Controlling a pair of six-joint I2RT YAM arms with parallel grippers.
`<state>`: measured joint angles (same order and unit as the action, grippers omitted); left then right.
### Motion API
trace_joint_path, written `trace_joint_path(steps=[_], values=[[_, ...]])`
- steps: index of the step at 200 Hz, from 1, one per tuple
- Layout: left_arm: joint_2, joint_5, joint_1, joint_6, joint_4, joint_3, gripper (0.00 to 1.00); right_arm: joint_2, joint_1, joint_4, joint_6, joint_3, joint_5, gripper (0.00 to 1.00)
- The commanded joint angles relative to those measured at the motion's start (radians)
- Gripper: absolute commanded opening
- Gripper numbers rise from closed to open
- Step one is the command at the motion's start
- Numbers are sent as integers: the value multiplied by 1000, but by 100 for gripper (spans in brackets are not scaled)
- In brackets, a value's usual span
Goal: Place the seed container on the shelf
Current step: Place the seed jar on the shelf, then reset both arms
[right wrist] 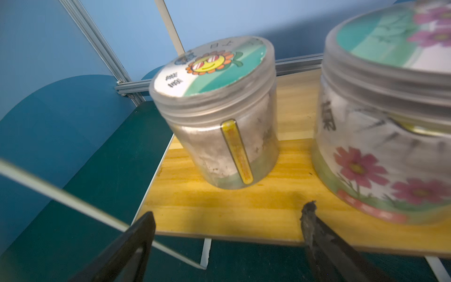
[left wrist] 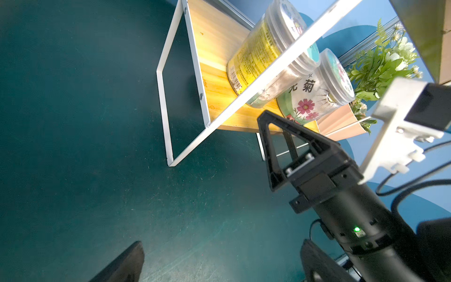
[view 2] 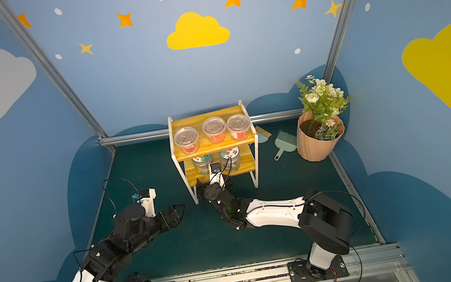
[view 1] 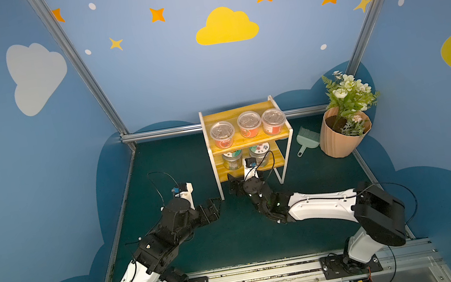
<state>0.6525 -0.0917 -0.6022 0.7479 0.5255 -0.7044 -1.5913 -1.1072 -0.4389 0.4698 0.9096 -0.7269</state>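
Yellow-orange lower plank of the shelf [right wrist: 292, 158] carries the sunflower-lidded seed jar [right wrist: 219, 136] at eleven o'clock from your released, empty right hand [right wrist: 228, 210]; your left hand [left wrist: 222, 243] gapes too.

Shelf [view 1: 223, 115]: two-tier rack with yellow-orange wooden planks and a thin white frame, upright at 12 o'clock on the surface [view 1: 233, 238]. Seed container [right wrist: 219, 136]: clear screw-lid jar with a sunflower sticker on the lid, upright on the lower tier at its 9 o'clock end.
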Motion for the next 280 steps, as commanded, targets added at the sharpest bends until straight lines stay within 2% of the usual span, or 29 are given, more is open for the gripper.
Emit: trace_joint_path(steps=[1,27,70,90,106,139,152,159,169,194,217,236,258,280], values=[[-33,-85,4,-35,14,-15,100,101,-29,51,-36,-59,-88,98],[-47,-219,8,-110,57,-46,100,278,-55,158,-79,-146,-175,98],[-13,-378,16,-215,68,-50,100,675,-26,565,-107,-279,-302,98],[-23,-456,35,-268,-15,4,100,875,54,635,-190,-378,-305,98],[-23,-467,67,-336,-107,52,100,1032,138,634,-291,-459,-282,98],[47,-432,184,-453,-262,106,100,1247,400,634,-402,-563,-75,98],[102,-396,247,-469,-311,109,100,1241,513,633,-348,-580,-16,98],[134,-370,286,-470,-336,108,100,1213,577,622,-334,-583,57,98],[178,-337,336,-472,-374,106,100,1143,659,606,-312,-579,149,98],[270,-304,419,-531,-516,137,100,919,803,474,-300,-571,242,98],[324,-277,454,-584,-668,193,100,764,852,340,-324,-558,192,98],[365,-277,477,-616,-770,239,100,702,890,204,-402,-586,225,98],[414,-266,502,-625,-880,280,100,635,957,137,-375,-608,282,98],[464,-260,514,-657,-982,313,100,572,979,-4,-389,-657,277,98]])
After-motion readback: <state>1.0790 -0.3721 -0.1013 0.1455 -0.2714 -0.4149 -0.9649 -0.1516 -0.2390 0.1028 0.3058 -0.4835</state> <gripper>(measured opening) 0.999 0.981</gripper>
